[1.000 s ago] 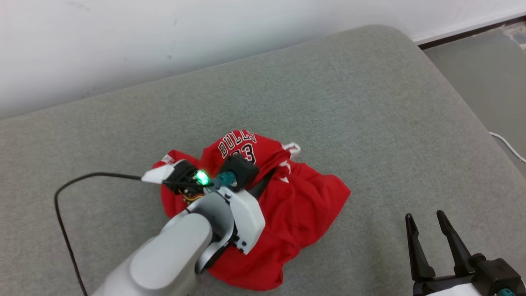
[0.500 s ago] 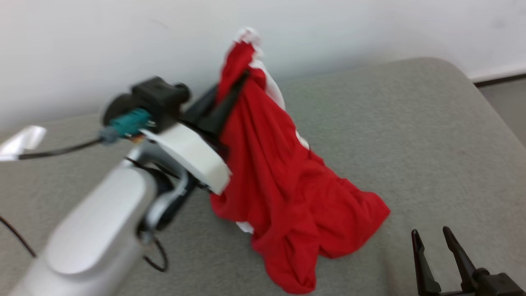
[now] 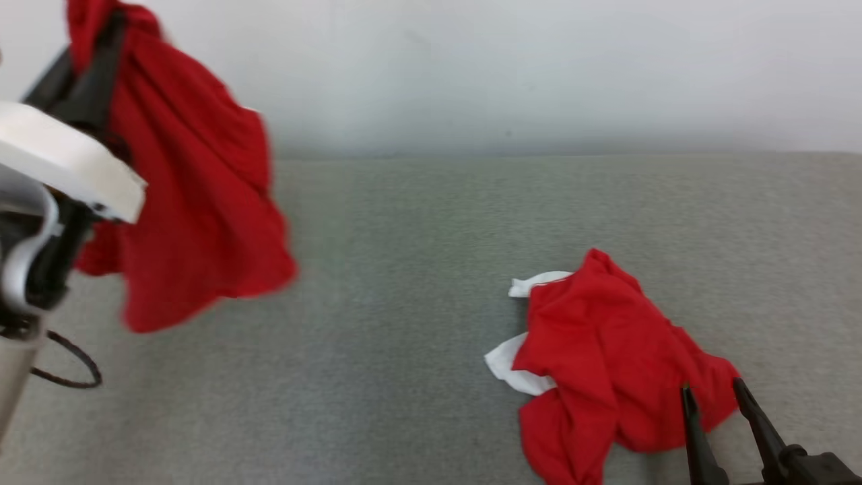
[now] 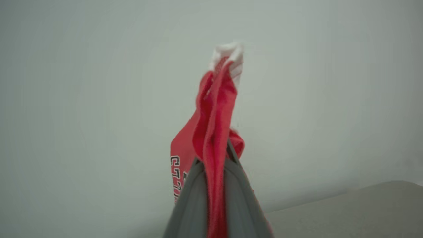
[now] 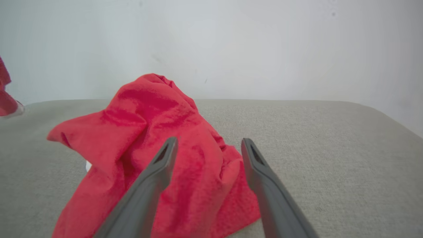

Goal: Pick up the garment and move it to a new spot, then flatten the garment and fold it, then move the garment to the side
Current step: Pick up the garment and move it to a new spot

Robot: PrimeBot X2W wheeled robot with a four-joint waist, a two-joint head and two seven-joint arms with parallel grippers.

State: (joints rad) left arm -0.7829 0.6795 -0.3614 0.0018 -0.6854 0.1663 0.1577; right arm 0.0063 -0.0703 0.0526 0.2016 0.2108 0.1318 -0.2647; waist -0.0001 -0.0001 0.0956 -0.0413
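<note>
A red jersey (image 3: 188,202) with black-and-white lettering hangs in the air at the upper left of the head view, blurred by motion. My left gripper (image 3: 108,30) is shut on its upper edge. The left wrist view has the red cloth (image 4: 216,109) pinched between the fingers (image 4: 190,195), with a white hem sticking up. A second red garment piece (image 3: 606,350) with white trim lies crumpled on the grey cushion (image 3: 417,269) at the lower right. My right gripper (image 3: 712,389) is open at its near edge. The right wrist view shows that red piece (image 5: 142,122) just beyond the spread gripper (image 5: 209,141).
A pale wall (image 3: 505,67) rises behind the cushion. A black cable (image 3: 67,367) loops under my left arm at the lower left. Bare grey cushion stretches between the two red pieces.
The head camera has swung. My left arm has lifted the jersey up and to the left, clear of the cushion. A second red piece stayed behind near my right gripper.
</note>
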